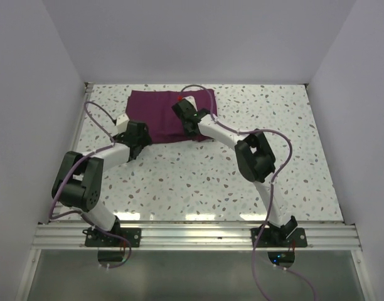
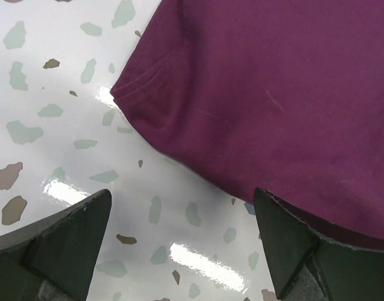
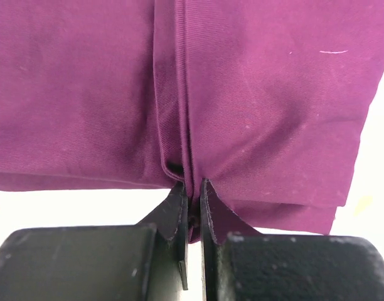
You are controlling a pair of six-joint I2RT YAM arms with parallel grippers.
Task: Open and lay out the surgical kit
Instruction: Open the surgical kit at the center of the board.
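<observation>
The surgical kit [image 1: 155, 113] is a folded dark purple cloth bundle lying flat at the back middle of the speckled table; what it wraps is hidden. In the right wrist view, my right gripper [image 3: 192, 188] is shut on a vertical fold of the cloth [image 3: 255, 106] at the bundle's near edge. From above, this gripper [image 1: 189, 130] sits over the bundle's right half. My left gripper [image 2: 182, 195] is open above bare table at the kit's near left corner [image 2: 148, 100], its right finger [image 2: 286, 244] overlapping the cloth edge. The overhead view puts the left gripper [image 1: 139, 141] by that corner.
White walls close in the table [image 1: 198, 188] at the left, back and right. An aluminium rail [image 1: 192, 237] carrying both arm bases runs along the near edge. Purple cables loop beside each arm.
</observation>
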